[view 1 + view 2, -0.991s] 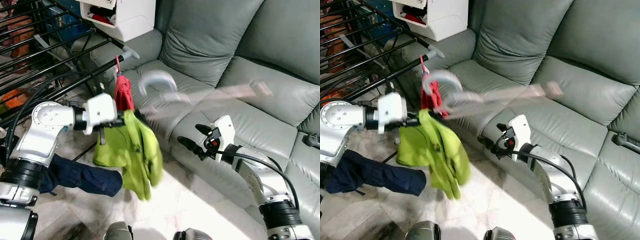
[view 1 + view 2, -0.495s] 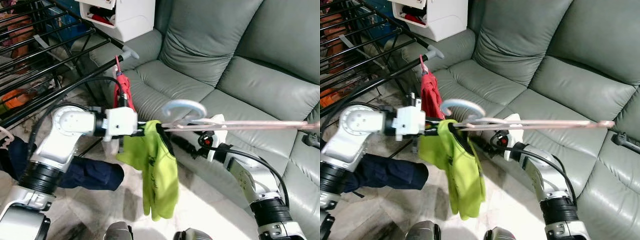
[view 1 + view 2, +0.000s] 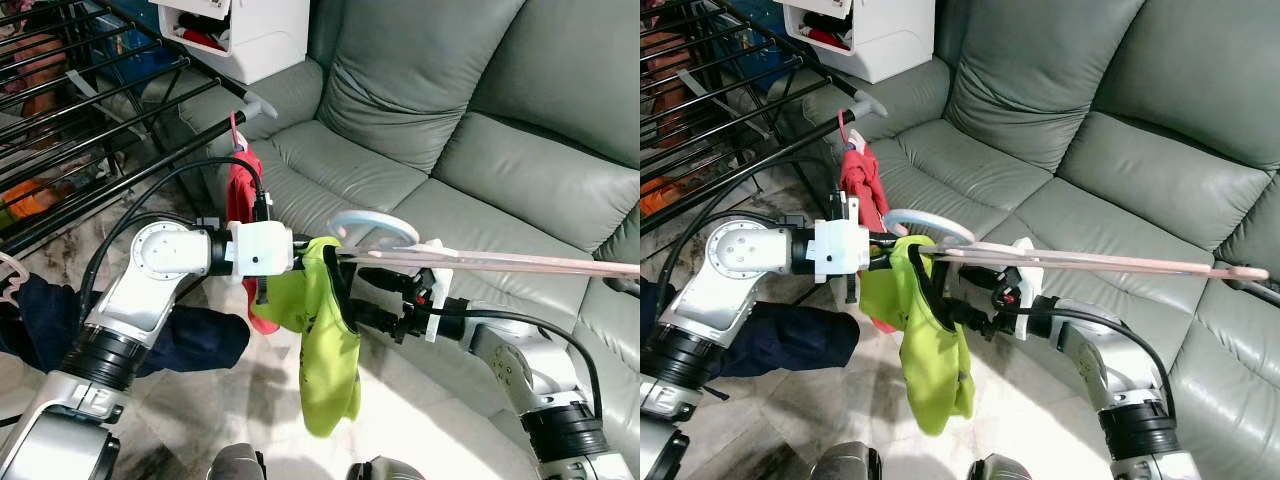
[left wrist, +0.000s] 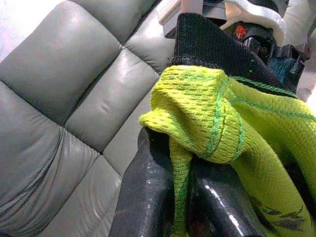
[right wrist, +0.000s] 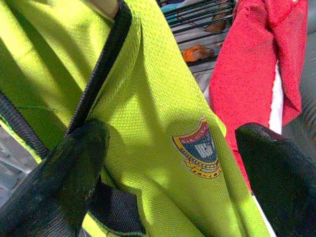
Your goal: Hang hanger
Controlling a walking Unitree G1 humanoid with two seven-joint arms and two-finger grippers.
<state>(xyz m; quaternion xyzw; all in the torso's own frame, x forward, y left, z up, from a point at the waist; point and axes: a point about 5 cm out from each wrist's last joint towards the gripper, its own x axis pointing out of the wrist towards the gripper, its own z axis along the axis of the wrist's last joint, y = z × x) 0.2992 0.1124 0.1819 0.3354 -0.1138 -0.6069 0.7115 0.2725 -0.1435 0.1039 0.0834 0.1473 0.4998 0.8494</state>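
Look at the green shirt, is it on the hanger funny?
Yes. The green shirt is bunched at one end of the pink hanger, drooping in a lump, pinched by the left gripper. The other end sticks out bare.

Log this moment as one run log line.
left gripper: shut on green shirt | right gripper: open beside shirt | pink hanger: in collar, unhung | drying rack: behind

A home living room: a grey leather sofa [image 3: 470, 130] with plump cushions, a black metal clothes-drying rack [image 3: 90, 110] holding laundry, and a pale marble-patterned tile floor [image 3: 220, 400].

left gripper [image 4: 182, 197] seemingly clamped, right gripper [image 5: 168, 168] spread
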